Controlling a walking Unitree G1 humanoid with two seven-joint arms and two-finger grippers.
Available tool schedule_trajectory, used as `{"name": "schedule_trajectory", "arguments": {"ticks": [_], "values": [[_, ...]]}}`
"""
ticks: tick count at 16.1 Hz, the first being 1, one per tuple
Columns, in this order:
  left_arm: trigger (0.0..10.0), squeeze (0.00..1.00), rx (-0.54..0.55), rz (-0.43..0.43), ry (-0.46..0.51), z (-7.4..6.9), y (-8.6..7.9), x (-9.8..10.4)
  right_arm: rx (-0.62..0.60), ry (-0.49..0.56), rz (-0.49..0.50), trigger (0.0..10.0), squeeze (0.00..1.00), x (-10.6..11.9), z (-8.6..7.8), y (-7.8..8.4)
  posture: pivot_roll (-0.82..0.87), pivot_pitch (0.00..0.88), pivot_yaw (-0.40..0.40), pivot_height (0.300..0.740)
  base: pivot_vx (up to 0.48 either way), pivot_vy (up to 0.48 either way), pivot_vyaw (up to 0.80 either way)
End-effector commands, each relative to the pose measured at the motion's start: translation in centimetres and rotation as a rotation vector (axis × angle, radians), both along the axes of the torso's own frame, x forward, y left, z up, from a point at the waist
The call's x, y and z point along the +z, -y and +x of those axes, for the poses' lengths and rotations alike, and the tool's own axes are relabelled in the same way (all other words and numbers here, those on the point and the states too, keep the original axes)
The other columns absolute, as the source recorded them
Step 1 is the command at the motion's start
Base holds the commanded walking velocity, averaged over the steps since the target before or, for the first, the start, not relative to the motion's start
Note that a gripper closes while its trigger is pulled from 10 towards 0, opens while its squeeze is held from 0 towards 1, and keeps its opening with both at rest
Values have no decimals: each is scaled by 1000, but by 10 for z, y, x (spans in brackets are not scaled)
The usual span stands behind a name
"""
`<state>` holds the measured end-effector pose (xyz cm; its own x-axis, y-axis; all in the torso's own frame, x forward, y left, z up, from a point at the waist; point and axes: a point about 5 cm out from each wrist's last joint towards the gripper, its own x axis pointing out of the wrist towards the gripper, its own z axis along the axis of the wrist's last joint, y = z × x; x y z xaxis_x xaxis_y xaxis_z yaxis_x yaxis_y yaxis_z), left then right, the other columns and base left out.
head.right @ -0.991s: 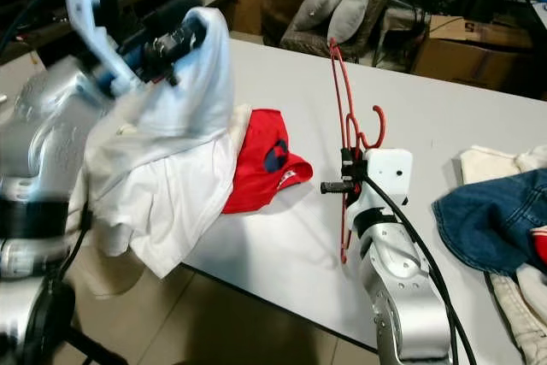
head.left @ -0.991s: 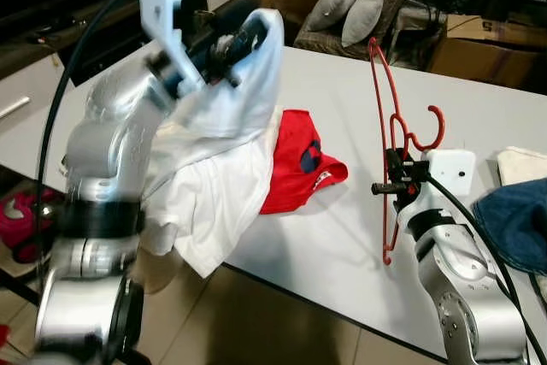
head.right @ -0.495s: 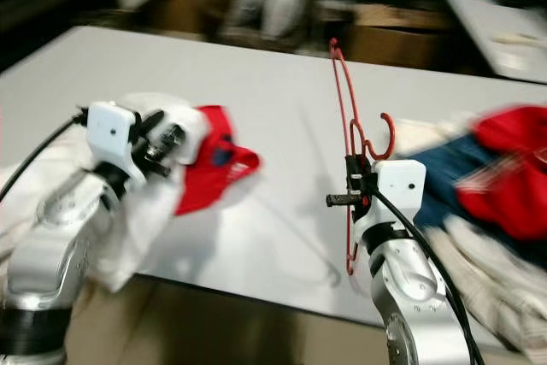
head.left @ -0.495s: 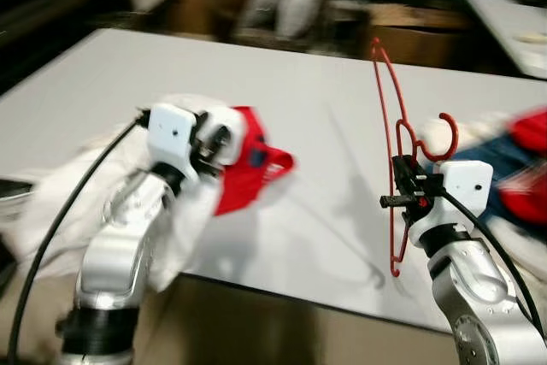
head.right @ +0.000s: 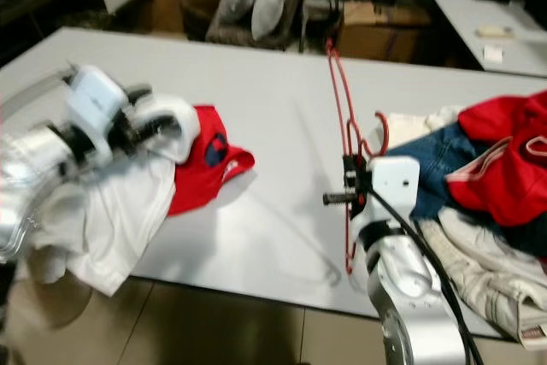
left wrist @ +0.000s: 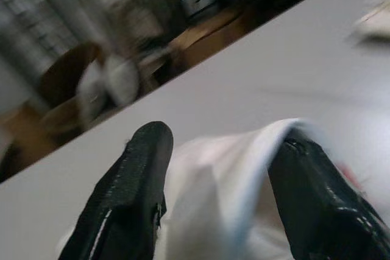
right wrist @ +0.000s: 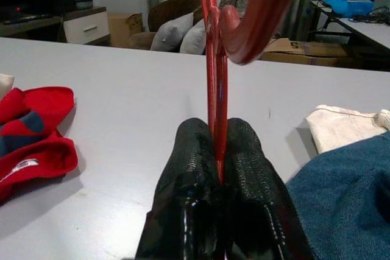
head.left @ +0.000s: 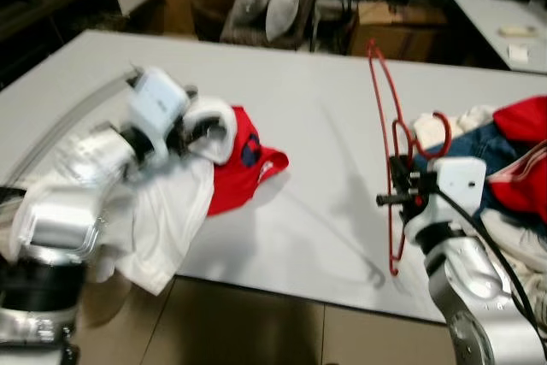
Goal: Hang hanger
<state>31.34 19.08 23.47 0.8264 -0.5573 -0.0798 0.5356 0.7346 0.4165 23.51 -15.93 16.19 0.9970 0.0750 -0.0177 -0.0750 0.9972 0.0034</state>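
No readable words or brands anywhere; only a printed 5 on the cardboard box, and a small white label on the red garment point(right wrist: 30, 144), too blurred to read.
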Motion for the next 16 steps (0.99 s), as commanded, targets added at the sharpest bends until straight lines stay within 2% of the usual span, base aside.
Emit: {"name": "schedule_trajectory", "arguments": {"ticks": [1, 2, 3, 4, 5, 6, 7, 8, 9, 10, 12, 13, 14, 15, 16], "values": [[10000, 1000, -83, -12, -94, -3, -4, -3, -3, 1, 0, 10000, 0, 0, -1, -1, 100, 0, 37, 740, 0, 0, 0], [10000, 1000, -203, 11, -237, -10, -8, -2, 1, 1, 6, 10000, 0, 0, 1, -3, 109, 0, 40, 740, 0, 0, -800], [10000, 1000, -208, 5, -251, -9, -11, -1, 2, 1, 6, 10000, 0, -1, 1, -3, 111, 0, 44, 740, 0, 0, -800], [10000, 357, -117, -133, -126, 6, -16, 21, 3, 5, 8, 10000, 0, -1, 2, -4, 111, 0, 51, 740, 0, 0, -800], [10000, 0, 1, -292, -61, 19, -23, 35, 1, 7, 9, 10000, 0, 0, 2, -4, 111, 0, 51, 740, 0, 0, -800], [10000, 0, 7, -381, -80, 21, -25, 39, -1, 8, 10, 10000, 0, 0, 2, -4, 107, 0, 55, 740, 0, 0, -800], [10000, 0, -80, -290, -138, 13, -21, 30, -2, 8, 10, 10000, 0, 0, 3, -5, 108, 0, 54, 740, 0, 0, -800], [10000, 0, -151, -60, -248, 1, -18, 8, -1, 7, 9, 10000, 0, -1, 3, -4, 109, 0, 55, 740, 0, 0, -800], [10000, 0, -196, 99, -330, -9, -19, -10, 0, 6, 8, 10000, 0, -1, 3, -5, 109, 0, 55, 740, 0, 0, -800], [10000, 0, -159, 9, -278, -6, -14, -6, -1, 7, 8, 10000, 0, -1, 3, -4, 107, 0, 54, 740, 0, 0, -800], [10000, 0, 40, -280, -86, 9, -2, 9, -3, 9, 9, 10000, 0, 0, 3, -4, 101, 0, 56, 740, 0, 0, -794], [10000, 0, 102, -335, -25, 6, 7, 4, 0, 13, 8, 10000, 0, 1, 2, -5, 92, 0, 56, 740, 0, 0, -744], [10000, 0, 121, -306, 15, -5, 18, -8, 12, 19, -2, 10000, 0, 3, 2, -7, 87, 0, 54, 740, 0, 0, -725], [10000, 0, 129, -322, -19, -17, 29, -25, 36, 28, -13, 10000, 0, 6, 2, -9, 83, 0, 48, 740, 0, -446, -531], [10000, 0, 133, -336, -33, -21, 32, -30, 44, 31, -15, 10000, 0, 7, 2, -9, 83, 0, 48, 740, 0, -454, 0]]}}
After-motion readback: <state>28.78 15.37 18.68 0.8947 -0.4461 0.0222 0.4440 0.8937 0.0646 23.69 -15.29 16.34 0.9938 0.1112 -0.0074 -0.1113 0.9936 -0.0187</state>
